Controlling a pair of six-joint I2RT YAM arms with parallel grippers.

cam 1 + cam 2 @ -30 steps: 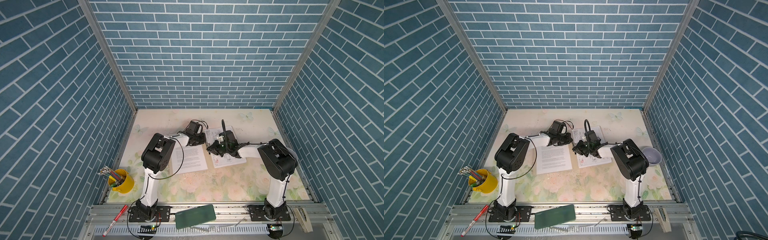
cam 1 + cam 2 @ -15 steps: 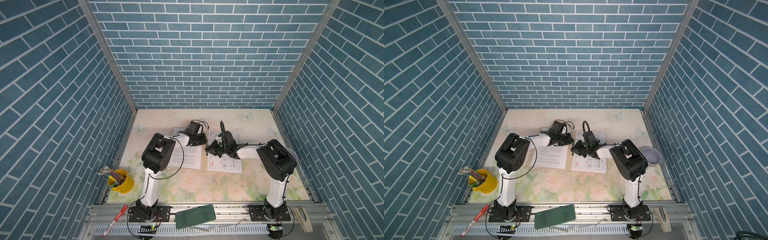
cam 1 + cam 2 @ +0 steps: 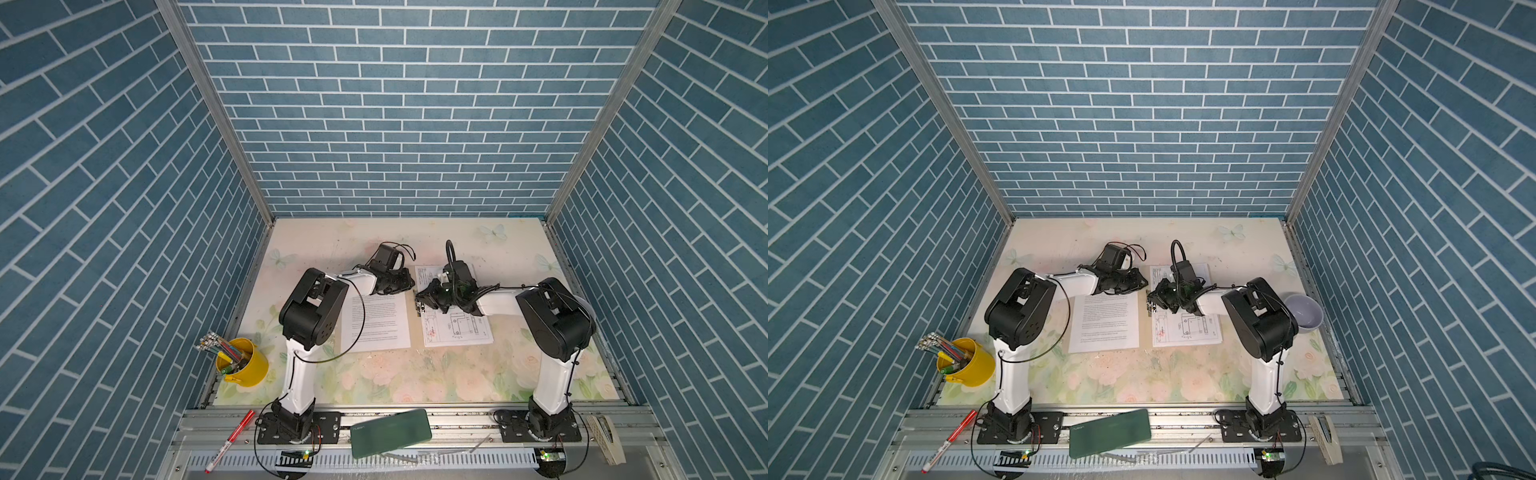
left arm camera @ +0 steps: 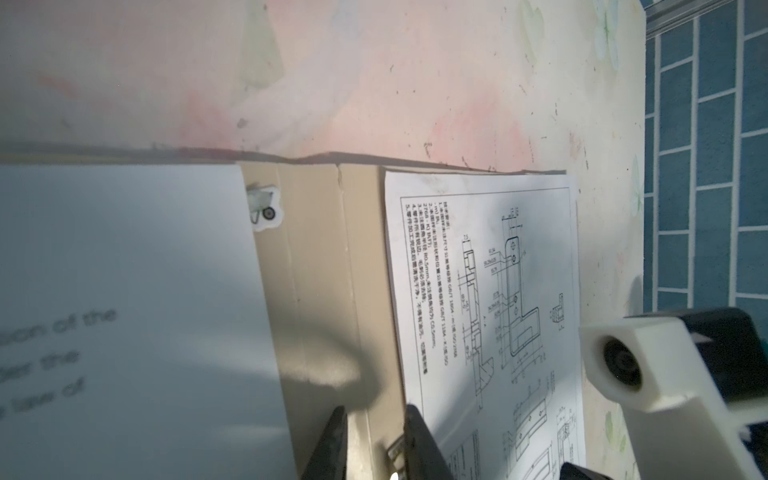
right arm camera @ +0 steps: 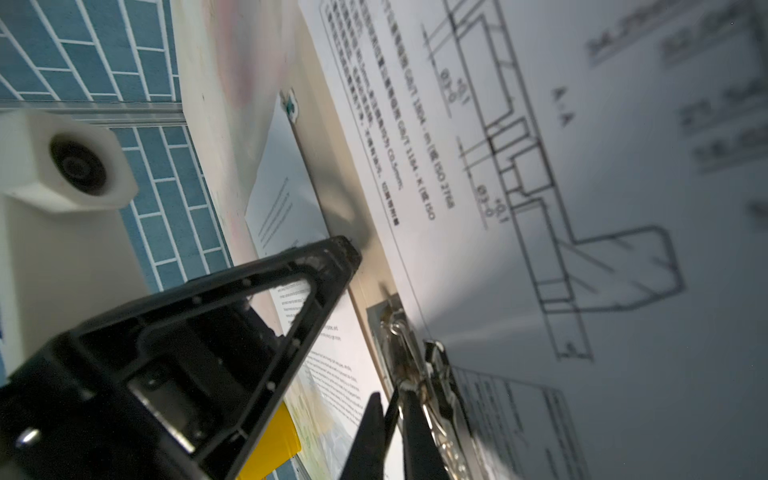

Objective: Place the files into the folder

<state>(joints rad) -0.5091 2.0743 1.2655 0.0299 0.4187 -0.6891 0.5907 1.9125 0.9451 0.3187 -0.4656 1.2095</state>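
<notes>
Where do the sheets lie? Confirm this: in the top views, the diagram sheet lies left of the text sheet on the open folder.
Not right. The diagram sheet lies right of the text sheet on the open folder. Both top views show it.

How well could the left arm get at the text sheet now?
Probably yes: the left gripper hovers open over the folder, the text sheet lies flat, uncovered, beside it, and the right gripper is off at the metal clip.
</notes>
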